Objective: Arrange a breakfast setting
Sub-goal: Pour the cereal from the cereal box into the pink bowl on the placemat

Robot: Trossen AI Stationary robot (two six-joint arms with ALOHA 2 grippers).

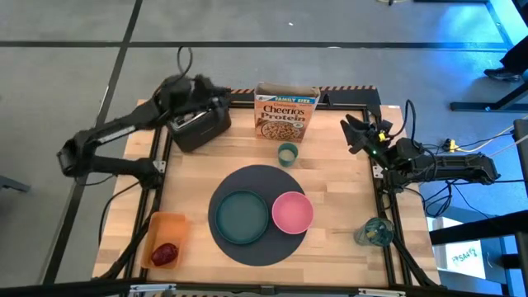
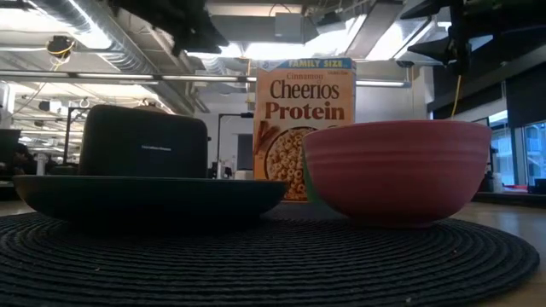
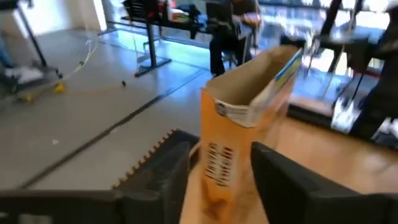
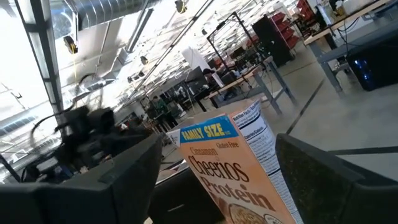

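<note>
A dark grey round mat [image 1: 258, 241] lies at the table's middle. On it rest a teal plate [image 1: 242, 216] and a pink bowl [image 1: 292, 212]; both show in the low view too, the plate [image 2: 149, 194] and the bowl [image 2: 397, 170]. A small green cup [image 1: 287, 153] stands beyond the mat. A dark red fruit [image 1: 165, 253] lies in an orange tray [image 1: 162, 224] at the near left. My left gripper [image 1: 216, 92] hovers open over the toaster [image 1: 198, 125]. My right gripper [image 1: 351, 129] hovers open at the far right. The bagel half and the spoon are out of view.
A Cheerios box [image 1: 286, 111] stands upright at the far edge, beside the black toaster. It shows between both grippers' fingers in the wrist views. A glass [image 1: 375, 233] stands at the near right. Bare wood lies around the mat.
</note>
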